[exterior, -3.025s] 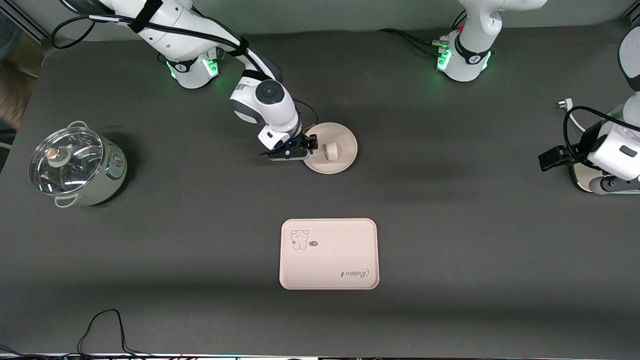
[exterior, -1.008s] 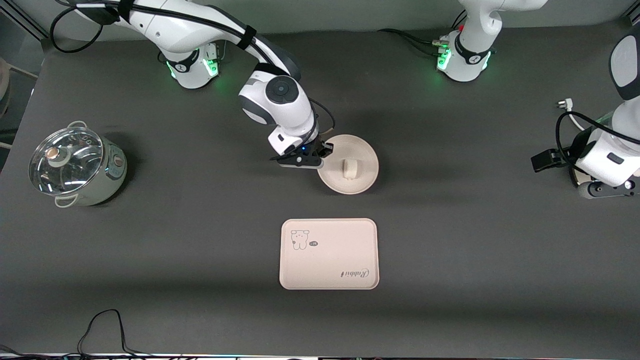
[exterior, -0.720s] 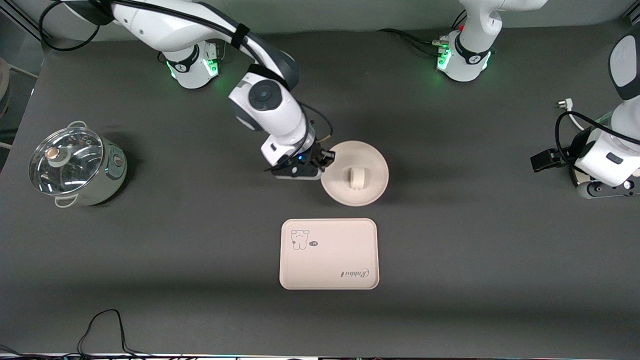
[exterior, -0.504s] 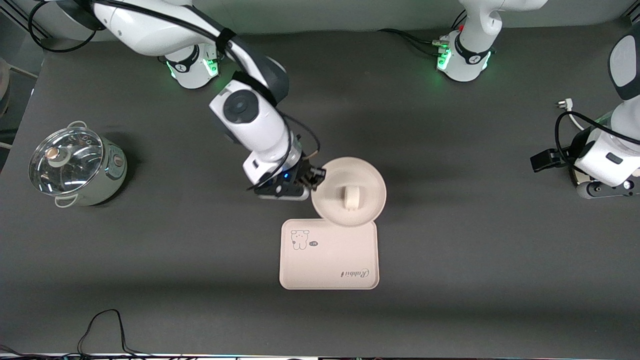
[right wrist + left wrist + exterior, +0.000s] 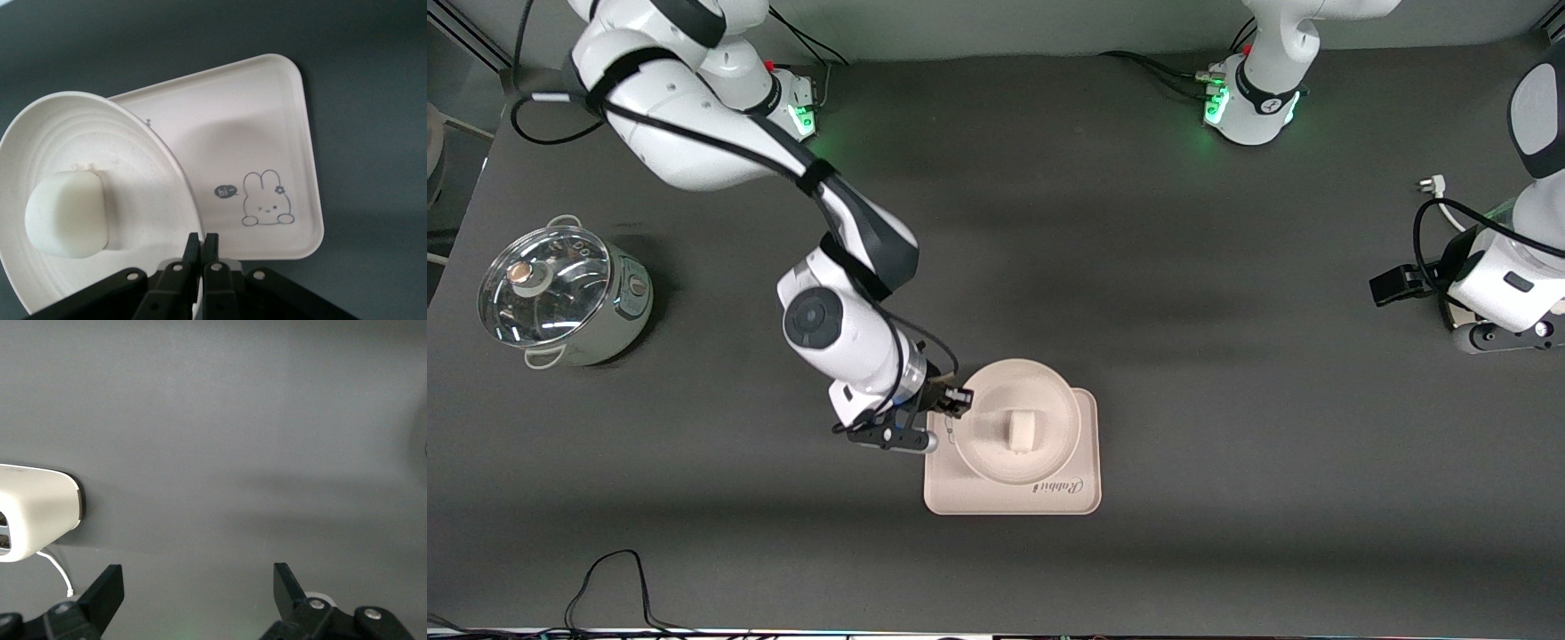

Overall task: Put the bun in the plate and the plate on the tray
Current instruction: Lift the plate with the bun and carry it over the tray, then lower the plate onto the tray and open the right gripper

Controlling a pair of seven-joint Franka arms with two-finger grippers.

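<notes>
The table (image 5: 1183, 293) is a wide dark grey sheet. The right arm (image 5: 720, 160) reaches from its base at the back edge down toward the table's front middle. The left arm (image 5: 1516, 276) waits at its own end of the table, and its gripper (image 5: 197, 600) hangs over bare table there with the fingers spread wide and nothing between them. A white block with a thin cord (image 5: 33, 523) lies close by it on the table.

Near the edge at the right arm's end stands a pot (image 5: 565, 298) with a glass lid.

The tray (image 5: 1049, 498) lies flat near the middle of the front edge; its "Rabbit" script shows in the front view, and its rabbit drawing shows in the right wrist view (image 5: 265, 200).

The plate (image 5: 1049, 396) is over the tray — its rim reaches a little past the tray's back edge — and it covers most of the tray's middle. Whether it rests on the tray or is just above it I cannot tell.

The right gripper (image 5: 951, 407) pinches the plate's rim on the side toward the right arm's end, fingers (image 5: 211, 248) pressed together on the edge.

The bun (image 5: 1021, 428) sits in the middle of the plate, well apart from the fingers.
</notes>
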